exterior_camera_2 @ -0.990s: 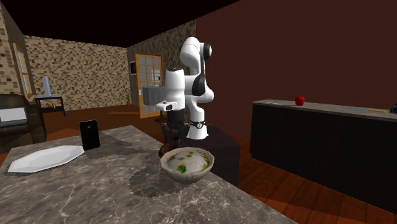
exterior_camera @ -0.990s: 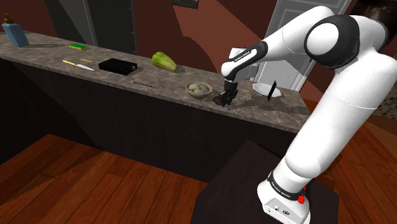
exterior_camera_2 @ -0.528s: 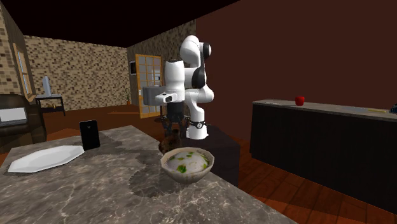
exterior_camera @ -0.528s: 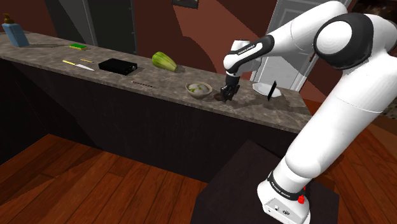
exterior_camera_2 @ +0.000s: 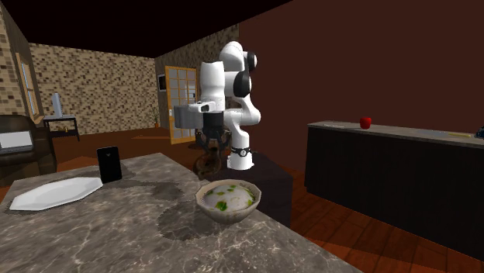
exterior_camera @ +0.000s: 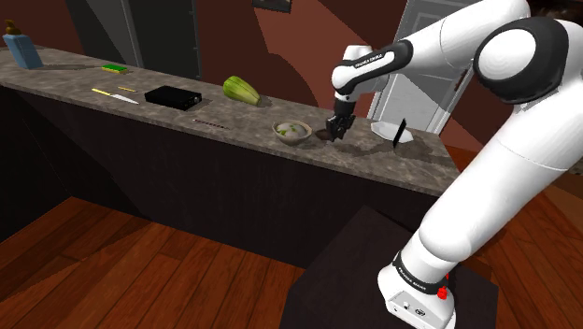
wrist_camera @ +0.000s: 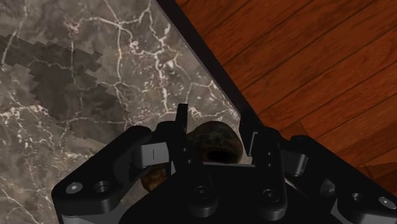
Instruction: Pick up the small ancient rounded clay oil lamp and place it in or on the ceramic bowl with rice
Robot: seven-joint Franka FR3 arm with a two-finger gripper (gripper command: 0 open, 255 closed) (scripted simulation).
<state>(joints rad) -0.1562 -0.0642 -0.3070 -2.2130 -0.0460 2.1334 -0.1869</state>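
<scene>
The oil lamp (wrist_camera: 216, 143) is a small, rounded, dark brown piece clasped between my black fingers. My gripper (wrist_camera: 215, 122) is shut on it and holds it a little above the marble counter (wrist_camera: 83, 57), near the counter's edge. In the shoulder view the gripper (exterior_camera: 334, 129) hangs just to the right of the bowl of rice (exterior_camera: 291, 131). In the second exterior view the lamp (exterior_camera_2: 205, 165) hangs under the gripper (exterior_camera_2: 208, 153), behind the bowl (exterior_camera_2: 228, 200), which holds white rice with green bits.
A white plate (exterior_camera: 383, 130) and an upright black phone (exterior_camera: 400, 133) stand past the gripper on the counter. A green squash (exterior_camera: 241, 90), a black box (exterior_camera: 172, 96), a knife (exterior_camera: 114, 94) and a blue bottle (exterior_camera: 21, 49) lie further along. Wooden floor lies below the counter's edge.
The gripper has risen from the counter with the lamp in it and drifted slightly up and to the right in the shoulder view. The bowl has not moved.
</scene>
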